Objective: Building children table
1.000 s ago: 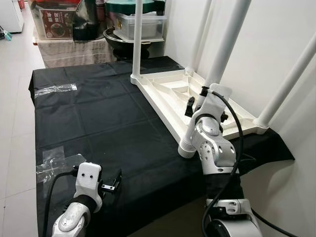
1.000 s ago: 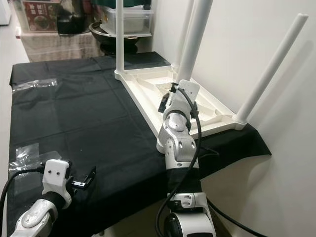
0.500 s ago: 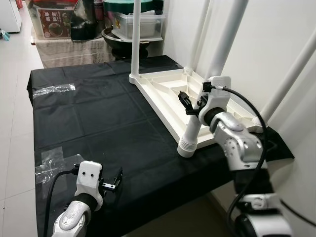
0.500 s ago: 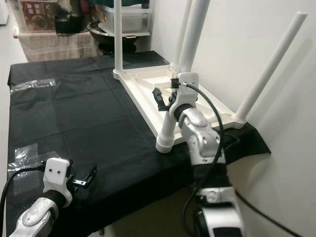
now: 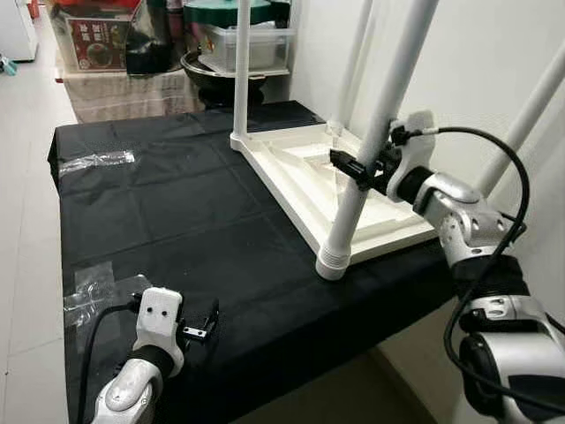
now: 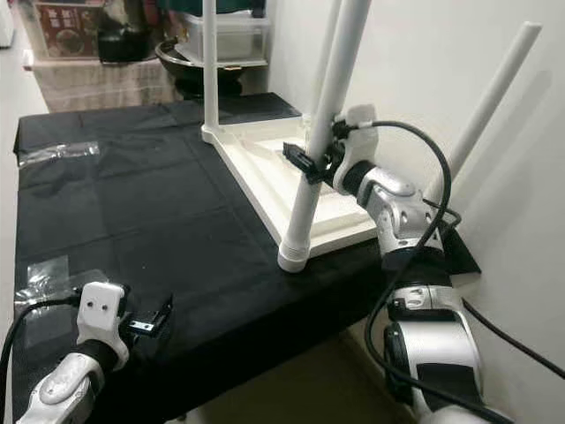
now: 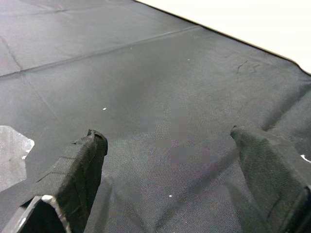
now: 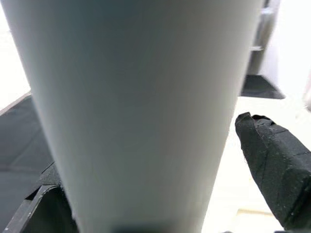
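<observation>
Right gripper straddles the near table leg; left gripper gapes wide over black cloth, at seven o'clock.

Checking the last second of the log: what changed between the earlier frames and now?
The right arm swung out to the robot's right, and the right gripper turned around the near table leg, which it straddles; whether it is clamped is unclear. The left gripper stayed open, low over the black cloth. The table did not move.
</observation>
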You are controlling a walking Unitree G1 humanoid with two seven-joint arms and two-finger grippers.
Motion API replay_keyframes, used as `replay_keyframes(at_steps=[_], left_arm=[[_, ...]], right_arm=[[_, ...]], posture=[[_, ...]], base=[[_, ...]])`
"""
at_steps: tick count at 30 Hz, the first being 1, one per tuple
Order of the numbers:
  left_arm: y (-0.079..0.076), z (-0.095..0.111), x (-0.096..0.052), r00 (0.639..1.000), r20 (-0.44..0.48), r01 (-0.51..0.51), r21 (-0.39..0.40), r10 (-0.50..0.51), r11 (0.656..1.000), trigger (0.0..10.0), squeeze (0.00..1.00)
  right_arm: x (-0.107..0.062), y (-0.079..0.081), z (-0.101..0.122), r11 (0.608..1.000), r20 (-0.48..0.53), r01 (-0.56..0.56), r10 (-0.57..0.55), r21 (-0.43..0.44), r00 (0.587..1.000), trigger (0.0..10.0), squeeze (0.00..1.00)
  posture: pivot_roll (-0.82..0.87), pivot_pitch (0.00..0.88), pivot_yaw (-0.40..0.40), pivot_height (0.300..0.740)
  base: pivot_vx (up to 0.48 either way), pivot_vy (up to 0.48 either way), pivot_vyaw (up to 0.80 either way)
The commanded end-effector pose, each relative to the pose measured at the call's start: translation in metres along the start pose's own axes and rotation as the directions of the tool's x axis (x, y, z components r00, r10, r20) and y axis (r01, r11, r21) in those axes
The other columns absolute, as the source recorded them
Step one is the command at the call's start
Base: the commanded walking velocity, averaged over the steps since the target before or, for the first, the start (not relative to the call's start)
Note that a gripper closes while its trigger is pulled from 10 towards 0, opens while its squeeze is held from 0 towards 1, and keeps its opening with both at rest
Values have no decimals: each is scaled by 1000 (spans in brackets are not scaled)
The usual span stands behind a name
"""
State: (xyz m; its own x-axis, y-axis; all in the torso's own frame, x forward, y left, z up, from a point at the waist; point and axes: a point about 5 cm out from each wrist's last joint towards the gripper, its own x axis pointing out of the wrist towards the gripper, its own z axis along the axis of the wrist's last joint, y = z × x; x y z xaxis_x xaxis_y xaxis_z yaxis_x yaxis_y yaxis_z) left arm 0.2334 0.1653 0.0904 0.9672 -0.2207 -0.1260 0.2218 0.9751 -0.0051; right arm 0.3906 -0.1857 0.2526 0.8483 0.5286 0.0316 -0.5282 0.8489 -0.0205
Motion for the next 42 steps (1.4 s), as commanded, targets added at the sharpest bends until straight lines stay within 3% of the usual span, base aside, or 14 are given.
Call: replay_keyframes(at_steps=[1, 2, 12, 18, 19, 20, 21, 23, 25, 26, 27, 31, 34, 42], left_arm=[[-1, -3, 0, 1000, -17, 11, 17, -11, 1000, 10000, 0], [0, -3, 0, 1000, -16, 11, 18, -11, 1000, 10000, 0], [-1, -2, 0, 1000, -15, 15, 20, -15, 1000, 10000, 0], [-2, -2, -2, 1000, -16, 21, 21, -21, 1000, 10000, 0], [-2, -3, -2, 1000, -17, 20, 21, -20, 1000, 10000, 0], [-2, -3, -2, 1000, -18, 19, 21, -19, 1000, 10000, 0], [-2, -3, -2, 1000, -18, 19, 21, -19, 1000, 10000, 0], [-1, -3, -3, 1000, -20, 18, 21, -18, 1000, 10000, 0], [-1, -4, -3, 1000, -21, 19, 20, -18, 1000, 10000, 0], [-1, -4, -3, 1000, -22, 19, 19, -19, 1000, 10000, 0], [-1, -3, -3, 1000, -23, 20, 20, -19, 1000, 10000, 0], [-1, -3, -3, 1000, -22, 21, 21, -20, 1000, 10000, 0], [3, -3, -5, 1000, -21, 10, 28, -9, 1000, 10000, 0], [-1, -5, -3, 1000, -21, 7, 17, -7, 1000, 10000, 0]], right_arm=[[1, -2, -2, 999, -10, -41, 41, 6, 999, 3569, 0], [2, -2, -3, 998, -12, -64, 64, 10, 998, 0, 0], [4, -3, -15, 990, -63, -142, 141, 3, 988, 0, 0], [8, -11, -34, 986, -135, 163, -156, 38, 978, 0, 0], [8, -15, -41, 951, -157, 304, -292, 58, 943, 0, 0], [4, -19, -50, 875, -185, 478, -459, 74, 869, 0, 0], [4, -19, -50, 875, -185, 478, -459, 74, 869, 0, 0], [-5, -17, -67, 738, -234, 671, -641, 75, 731, 0, 0], [-9, 3, -87, 644, -286, 758, -710, 107, 644, 0, 0], [-8, 36, -101, 590, -315, 797, -738, 128, 597, 0, 0], [-8, 44, -103, 581, -318, 804, -743, 129, 588, 0, 0], [-5, 53, -102, 580, -304, 806, -751, 119, 586, 0, 0], [1, 69, -86, 619, -202, 780, -756, 90, 623, 0, 0], [4, 81, -86, 642, -233, 766, -740, 34, 631, 0, 0]], posture=[[88, 0, -121, 740], [88, 0, -121, 740], [91, 0, -123, 740], [89, 0, -122, 740], [90, 0, -121, 740], [88, 0, -119, 740], [88, 0, -119, 740], [88, 0, -116, 740], [90, 0, -112, 740], [92, 0, -109, 740], [92, 0, -109, 740], [95, 0, -111, 740], [95, 0, -111, 740], [90, 0, -127, 740]], base=[[0, 0, 0], [0, 0, 0], [0, 0, 0], [0, 0, 0], [0, 0, 0], [0, 0, 0], [0, 0, 0], [0, 0, 0], [0, 0, 0], [0, 0, 0], [0, 0, 0], [0, 0, 0], [0, 0, 0], [0, 0, 0]])
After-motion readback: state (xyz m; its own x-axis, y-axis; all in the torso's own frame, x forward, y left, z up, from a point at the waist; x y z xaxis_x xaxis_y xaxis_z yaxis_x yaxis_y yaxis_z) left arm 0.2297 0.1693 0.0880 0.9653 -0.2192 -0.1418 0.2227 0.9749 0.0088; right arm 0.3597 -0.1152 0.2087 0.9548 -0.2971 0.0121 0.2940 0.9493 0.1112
